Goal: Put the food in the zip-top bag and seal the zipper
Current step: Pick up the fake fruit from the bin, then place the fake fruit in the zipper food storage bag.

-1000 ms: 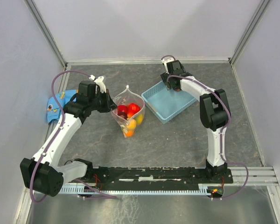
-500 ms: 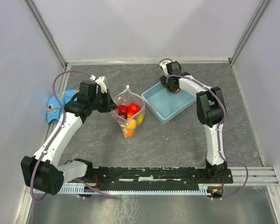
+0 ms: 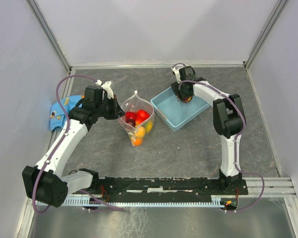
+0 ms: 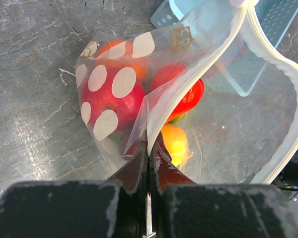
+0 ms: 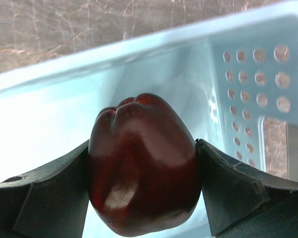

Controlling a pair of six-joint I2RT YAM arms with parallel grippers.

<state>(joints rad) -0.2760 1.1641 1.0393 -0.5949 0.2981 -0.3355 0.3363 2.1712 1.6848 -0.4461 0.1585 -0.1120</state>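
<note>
The clear zip-top bag [image 3: 137, 120] stands open on the table, holding several pieces of food [image 3: 139, 125]: red, orange and yellow. My left gripper [image 4: 150, 148] is shut on the bag's near rim, at the left of the bag in the top view [image 3: 115, 112]. The whitish zipper [image 4: 270, 57] curves round the open mouth. In the blue basket [image 3: 175, 119] my right gripper [image 3: 185, 96] has both fingers against a dark maroon fruit [image 5: 144, 173], which fills the gap between them [image 5: 143, 145].
A blue patterned cloth [image 3: 57, 113] lies at the table's left edge. The basket's perforated wall [image 5: 248, 59] rises close behind the maroon fruit. Grey walls enclose the table on three sides.
My right gripper has dropped slightly into the basket and closed in on the maroon fruit. The left arm and the bag have not moved.
</note>
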